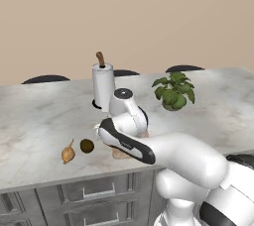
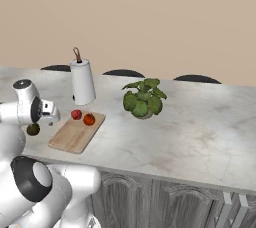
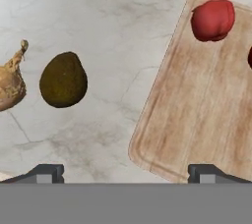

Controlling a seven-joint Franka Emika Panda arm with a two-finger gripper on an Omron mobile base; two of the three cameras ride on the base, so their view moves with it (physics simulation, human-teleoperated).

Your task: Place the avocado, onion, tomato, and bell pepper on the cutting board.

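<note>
Counter [image 2: 200, 122]: marble, broad. Arm [image 1: 173, 155] bent low over front edge, hand pointing down above counter between avocado and board. Fingers [image 3: 49, 173] spread wide, holding nothing; tips straddle bare counter and board's near corner. Plant [image 2: 144, 98] and paper towel roll [image 2: 82, 81] stand behind. Board [image 2: 75, 132] flat on counter, carrying two red items at far end: tomato [image 2: 89, 119] and pepper [image 2: 76, 114], which is which unclear. Avocado [image 3: 63, 79] on counter beside board, apart from it. Onion [image 3: 11, 83] right beside avocado, on the side away from board.
</note>
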